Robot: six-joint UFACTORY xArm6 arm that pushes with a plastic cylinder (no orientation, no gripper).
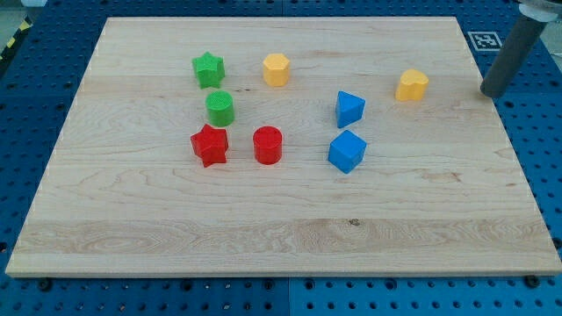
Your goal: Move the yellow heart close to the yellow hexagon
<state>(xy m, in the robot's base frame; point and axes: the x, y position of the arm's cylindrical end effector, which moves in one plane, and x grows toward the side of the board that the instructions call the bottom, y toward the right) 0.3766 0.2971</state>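
Tip (493, 92) resting at view's right, no jaws fitted, holding nothing | yellow heart (412, 85) sitting just left of tip, apart | yellow hexagon (276, 68) lying far left | risk: off-centre pushing is likely spinning heart toward blue blocks (349, 109).

1. I see bright, even light across the wooden board (281, 219), with no glare.
2. Blocks such as the red cylinder (267, 145) cast only short, soft shadows at their bases.
3. Focus looks sharp throughout; the dark rod (509, 53) is slightly soft.
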